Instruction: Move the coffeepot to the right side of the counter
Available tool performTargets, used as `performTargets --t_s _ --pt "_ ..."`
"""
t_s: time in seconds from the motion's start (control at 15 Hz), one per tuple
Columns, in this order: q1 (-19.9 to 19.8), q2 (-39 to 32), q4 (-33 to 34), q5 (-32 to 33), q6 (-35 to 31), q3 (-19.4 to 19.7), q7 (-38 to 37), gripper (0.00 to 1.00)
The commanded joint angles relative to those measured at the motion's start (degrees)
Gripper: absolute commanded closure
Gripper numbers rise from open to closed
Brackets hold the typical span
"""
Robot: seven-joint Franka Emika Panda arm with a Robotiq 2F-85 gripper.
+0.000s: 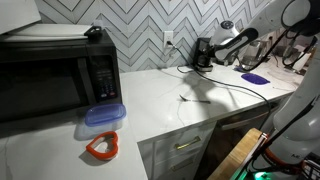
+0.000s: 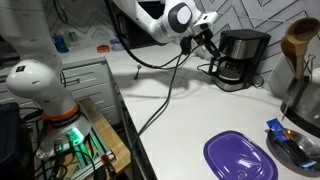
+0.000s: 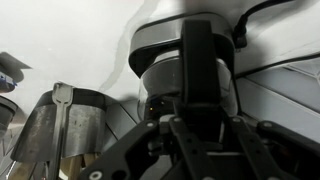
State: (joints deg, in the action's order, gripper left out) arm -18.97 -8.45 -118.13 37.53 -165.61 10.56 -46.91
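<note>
**End effector at the coffeepot, grip unclear**

My end effector (image 2: pixel 207 30) is at the coffeepot (image 2: pixel 240 58), level with its middle, on the side facing the arm. The fingers have closed to a small gap, but I cannot tell whether they touch the machine. In the wrist view dark linkage fills the bottom, and the coffeepot's grey body looms close ahead. The coffeepot stands upright at the back of the white tabletop (image 1: pixel 160 100), against the chevron-tiled wall (image 1: pixel 140 30). In an exterior view the black microwave (image 1: pixel 55 75) sits well apart from it at the other end, with a blue-lidded container (image 1: pixel 104 115) in front of it. A purple lid (image 2: pixel 240 158) lies flat nearer the tabletop's edge.
</note>
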Motion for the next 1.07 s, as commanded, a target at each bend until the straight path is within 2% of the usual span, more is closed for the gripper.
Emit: performTargets --t_s 0.0,0.73,0.8,1.0 --pt "-0.3 4.1 -3.61 -3.73 2.19 -1.26 2.88 0.92" --pt "0.26 12.81 -8.74 -9.12 11.35 -2.15 8.31 0.92" --pt "2.02 13.52 -8.93 -9.67 12.3 -0.45 9.09 0.92" --pt "2.11 15.17 -9.96 -9.38 14.34 -0.77 9.2 0.92"
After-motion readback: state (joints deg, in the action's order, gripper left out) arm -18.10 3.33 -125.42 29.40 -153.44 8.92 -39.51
